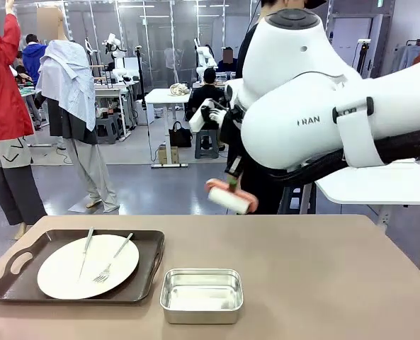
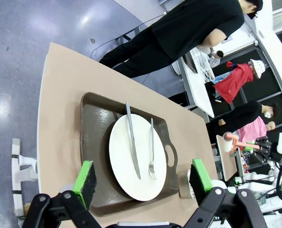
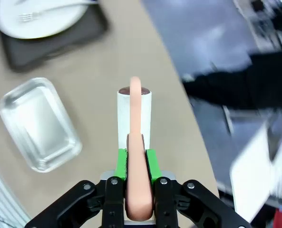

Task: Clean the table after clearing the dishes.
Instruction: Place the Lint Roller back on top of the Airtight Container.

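One of the dishes, a white plate [image 1: 68,273] with a knife [image 1: 86,251] and a fork [image 1: 114,262], lies on a dark brown tray [image 1: 149,265] at the near left of the beige table [image 1: 323,276]. My left gripper [image 2: 143,178] hovers open off to the side of that plate [image 2: 119,156] and tray [image 2: 95,128], its green pads [image 2: 86,176] spread wide. My right gripper [image 3: 136,164] is shut on the pink handle of a white lint roller [image 3: 134,114], held in the air over the table's far edge [image 1: 232,198].
A small steel pan [image 1: 201,294] sits near the front edge, right of the tray. A person in black [image 2: 179,33] stands at the far side. A white side table [image 1: 379,184] stands beyond the right end. The right half of the tabletop is bare.
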You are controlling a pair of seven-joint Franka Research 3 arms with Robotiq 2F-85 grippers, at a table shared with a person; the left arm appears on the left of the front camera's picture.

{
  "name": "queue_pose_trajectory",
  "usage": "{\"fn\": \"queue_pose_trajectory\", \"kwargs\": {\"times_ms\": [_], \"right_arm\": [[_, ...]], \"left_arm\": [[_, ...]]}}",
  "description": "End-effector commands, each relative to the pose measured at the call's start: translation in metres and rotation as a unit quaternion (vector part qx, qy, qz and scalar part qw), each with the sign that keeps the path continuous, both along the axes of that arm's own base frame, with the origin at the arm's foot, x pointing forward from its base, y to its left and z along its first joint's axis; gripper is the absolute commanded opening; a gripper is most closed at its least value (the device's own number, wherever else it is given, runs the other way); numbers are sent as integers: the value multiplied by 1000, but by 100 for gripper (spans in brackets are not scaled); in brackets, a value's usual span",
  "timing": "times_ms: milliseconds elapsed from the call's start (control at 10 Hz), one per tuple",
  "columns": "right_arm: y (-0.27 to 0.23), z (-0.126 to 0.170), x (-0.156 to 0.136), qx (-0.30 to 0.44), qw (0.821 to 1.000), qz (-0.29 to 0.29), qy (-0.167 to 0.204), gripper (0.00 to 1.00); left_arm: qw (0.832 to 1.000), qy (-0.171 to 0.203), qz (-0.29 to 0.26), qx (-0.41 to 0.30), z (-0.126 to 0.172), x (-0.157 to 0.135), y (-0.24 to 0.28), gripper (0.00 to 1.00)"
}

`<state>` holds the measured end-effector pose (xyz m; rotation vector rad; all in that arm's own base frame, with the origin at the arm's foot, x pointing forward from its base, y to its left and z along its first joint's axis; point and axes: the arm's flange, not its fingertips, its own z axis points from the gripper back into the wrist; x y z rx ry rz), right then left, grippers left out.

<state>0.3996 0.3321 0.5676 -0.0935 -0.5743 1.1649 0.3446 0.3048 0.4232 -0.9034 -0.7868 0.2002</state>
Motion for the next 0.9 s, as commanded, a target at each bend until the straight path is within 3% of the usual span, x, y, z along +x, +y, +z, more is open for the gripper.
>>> {"fn": "queue_pose_trajectory", "kwargs": {"times_ms": [0,200,400,500,800], "right_arm": [[-13,-7,-17,1,994,87,66,20],[6,-20,-33,-26,984,145,102,20],[10,-30,-35,-40,980,138,135,20],[18,-31,-37,-18,985,133,107,20],[18,-31,-37,-18,985,133,107,20]], "left_arm": [[1000,-3,-3,-3,2,-2,2,100],[1000,-3,-3,-3,2,-2,2,100],[1000,-3,-3,-3,2,-2,2,100],[1000,-3,-3,-3,2,-2,2,100],[1000,-3,-3,-3,2,-2,2,100]]}}
